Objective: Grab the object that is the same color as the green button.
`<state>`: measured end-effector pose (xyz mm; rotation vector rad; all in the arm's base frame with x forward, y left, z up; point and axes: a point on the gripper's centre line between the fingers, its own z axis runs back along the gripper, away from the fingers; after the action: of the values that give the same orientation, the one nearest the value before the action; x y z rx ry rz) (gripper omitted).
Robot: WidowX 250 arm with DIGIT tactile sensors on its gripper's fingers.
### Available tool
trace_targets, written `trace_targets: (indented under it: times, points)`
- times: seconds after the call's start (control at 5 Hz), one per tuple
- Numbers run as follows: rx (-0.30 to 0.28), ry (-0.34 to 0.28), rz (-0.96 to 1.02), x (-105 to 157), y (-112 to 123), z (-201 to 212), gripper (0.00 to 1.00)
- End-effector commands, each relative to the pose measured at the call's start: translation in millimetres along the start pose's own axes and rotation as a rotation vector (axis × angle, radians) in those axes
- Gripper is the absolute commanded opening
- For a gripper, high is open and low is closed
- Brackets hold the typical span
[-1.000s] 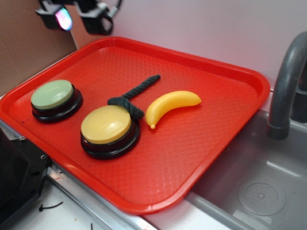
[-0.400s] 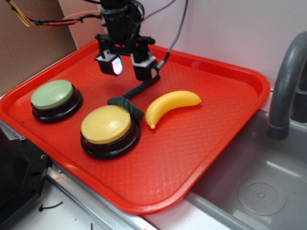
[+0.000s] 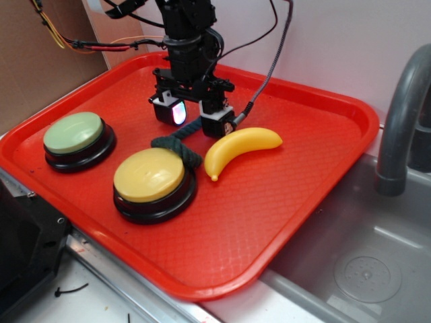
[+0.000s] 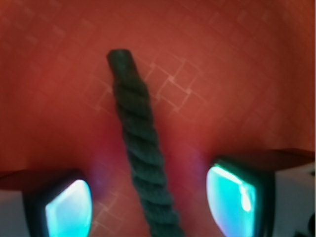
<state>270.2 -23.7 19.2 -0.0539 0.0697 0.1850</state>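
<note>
Dark green twisted rope lying flat on the red tray, knotted loop toward the near side, just beside and seemingly touching the rim of the yellow-topped button. Straight tail running away toward the far side of the tray, its far end hidden in the exterior view behind the end effector. In the wrist view, same rope seen running up the middle between the two glowing fingertips, cut end resting on the tray's textured surface beyond them. Clear gap on either side of the rope, so jaws spread apart, straddling the strand without touching it. Lowered close over the tail, one fingertip on each side; whether the tips reach the tray surface cannot be told.

Just right of the knot, a yellow plastic banana, curved, stem end pointing near, close beside the rope; contact cannot be told. Left of the yellow-topped button and well apart from the rope, the green button, pale green dome on a black round base, near the tray's left edge. Black arm rising above the end effector, cables trailing off to the upper left. Grey sink basin and faucet to the right of the tray. Brown cardboard behind at the left.
</note>
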Motion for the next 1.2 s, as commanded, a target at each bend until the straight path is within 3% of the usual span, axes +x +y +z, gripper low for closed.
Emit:
trace_targets:
  times: [0.0,0.2,0.4,0.6,1.0]
  points:
    - [0.007,-0.044,0.011,2.4,0.0,3.6,0.00]
    - [-0.034,-0.019,0.004,2.4,-1.4,8.6,0.00]
    - [-0.008,-0.060,-0.007,1.3,-1.9,14.1,0.00]
    - [0.012,-0.045,-0.037,-0.2,-2.6,34.8,0.00]
    - [0.016,-0.128,-0.076,1.4,2.9,126.7,0.00]
